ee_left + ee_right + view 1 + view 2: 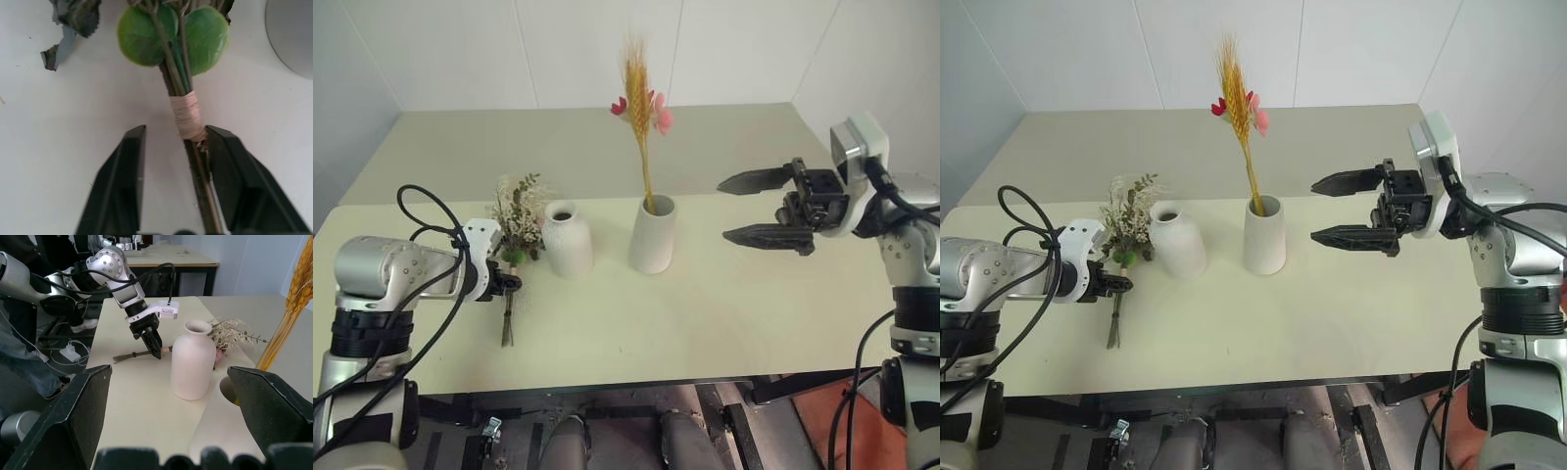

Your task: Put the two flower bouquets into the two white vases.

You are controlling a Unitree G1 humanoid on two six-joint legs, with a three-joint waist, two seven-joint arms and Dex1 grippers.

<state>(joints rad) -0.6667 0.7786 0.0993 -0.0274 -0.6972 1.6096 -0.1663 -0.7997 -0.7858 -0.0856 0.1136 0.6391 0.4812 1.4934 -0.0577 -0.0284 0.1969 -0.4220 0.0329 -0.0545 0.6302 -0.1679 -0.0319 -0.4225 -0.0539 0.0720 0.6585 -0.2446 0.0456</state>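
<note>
Lying flat on the tabletop (705, 313) beside the bottle vase (568, 238), bushy bouquet (516, 235) with left gripper (173, 147) straddling its stems, fingers not yet pinching, wheat bouquet (640, 108) standing in the tall vase (653, 235), right gripper (751, 208) hovering spread wide.

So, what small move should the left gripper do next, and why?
Probably finish closing the left gripper on the bushy bouquet. Its stems lie flat on the table between the fingers, touching one finger, with a gap at the other. The bottle-shaped vase is empty.
</note>
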